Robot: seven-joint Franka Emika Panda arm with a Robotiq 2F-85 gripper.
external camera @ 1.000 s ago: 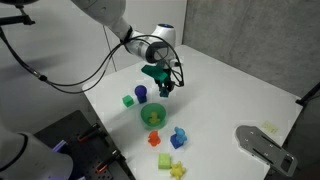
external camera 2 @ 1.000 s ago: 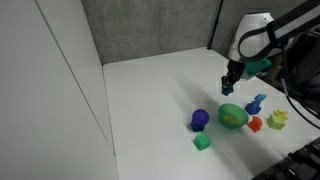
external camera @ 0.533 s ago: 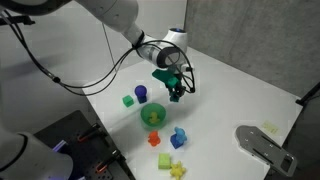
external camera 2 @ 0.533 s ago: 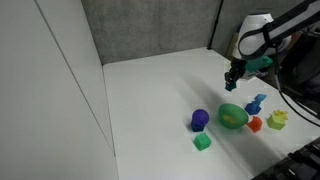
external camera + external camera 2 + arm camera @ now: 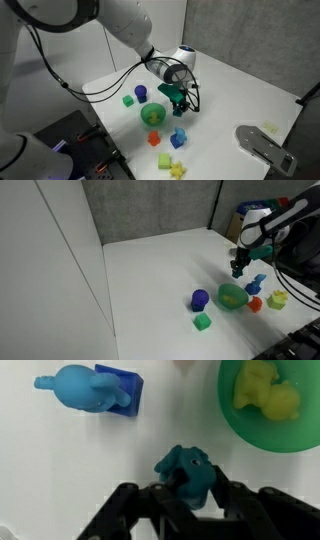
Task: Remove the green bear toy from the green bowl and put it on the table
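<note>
The claw (image 5: 193,490) grips the green bear toy (image 5: 186,464) between its fingers just outside the rim of the green bowl (image 5: 248,432), over the white table (image 5: 60,470). A yellow toy (image 5: 262,390) lies inside the bowl, and a blue toy (image 5: 85,387) rests well apart from it.

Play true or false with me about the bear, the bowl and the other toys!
1. The tool holds the bear. True.
2. The bear is inside the bowl. False: it is outside the bowl, gripped in the tool.
3. A yellow toy lies in the bowl. True.
4. The bowl is red. False: it is green.
5. The blue toy is in the bowl. False: it lies out on the table.
</note>
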